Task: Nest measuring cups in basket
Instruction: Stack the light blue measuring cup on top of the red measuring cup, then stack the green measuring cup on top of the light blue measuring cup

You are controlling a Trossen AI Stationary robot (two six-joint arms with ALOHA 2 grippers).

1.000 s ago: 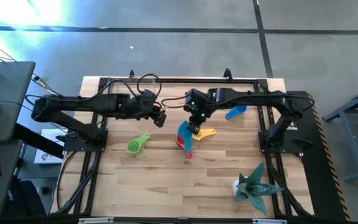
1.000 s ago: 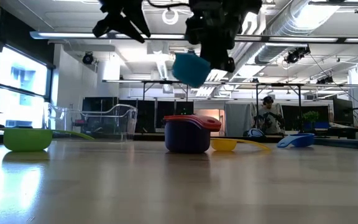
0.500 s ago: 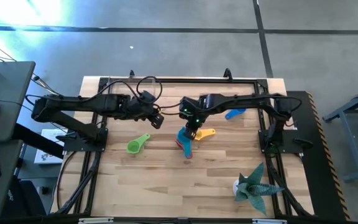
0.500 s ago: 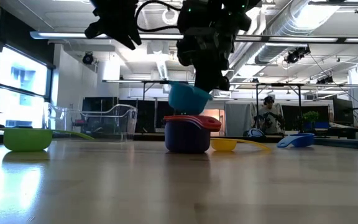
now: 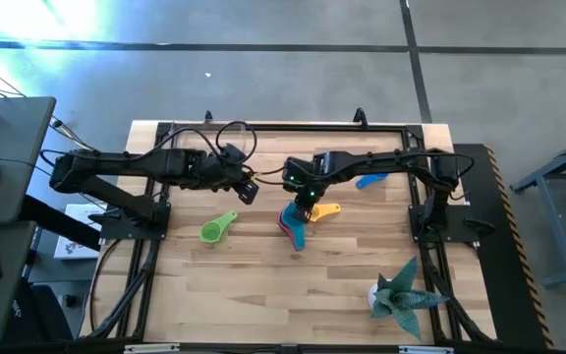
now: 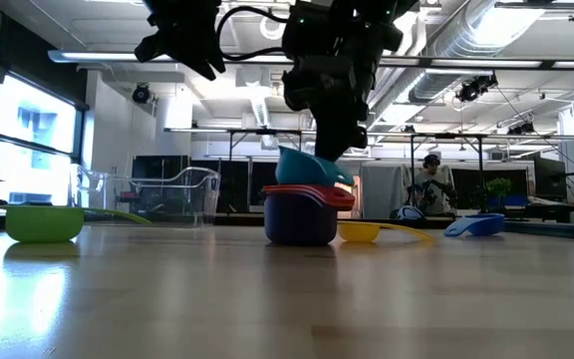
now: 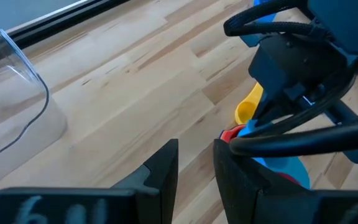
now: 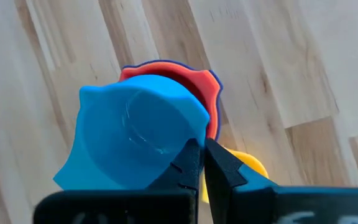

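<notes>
At the far left of the wooden surface (image 5: 263, 295), a green measuring cup (image 5: 217, 227) lay alone with its handle pointing toward the back. Behind it, near the back-left corner, the clear basket (image 6: 152, 194) stood with nothing visible inside it, though its see-through walls made that hard to confirm. The left gripper (image 5: 252, 189) hovered above the surface between the basket and the stack, its fingers (image 7: 160, 177) slightly apart and holding nothing.

At mid-surface sat a stack of nested cups: a purple cup (image 6: 299, 221) at the bottom and a red cup (image 6: 307, 195) inside it. The right gripper (image 5: 305, 204) was directly over this stack, its fingers (image 8: 194, 165) clamped together on the rim of the teal cup (image 8: 135, 140), which rested tilted in the red one. Just beside the stack, to the right, lay a yellow cup (image 5: 324, 210), and farther back and right a blue cup (image 5: 371, 178) lay near the rail. A spiky teal plant figure (image 5: 401, 292) stood near the front-right corner, well apart from the cups. No labels or writing could be read on any of the things.
</notes>
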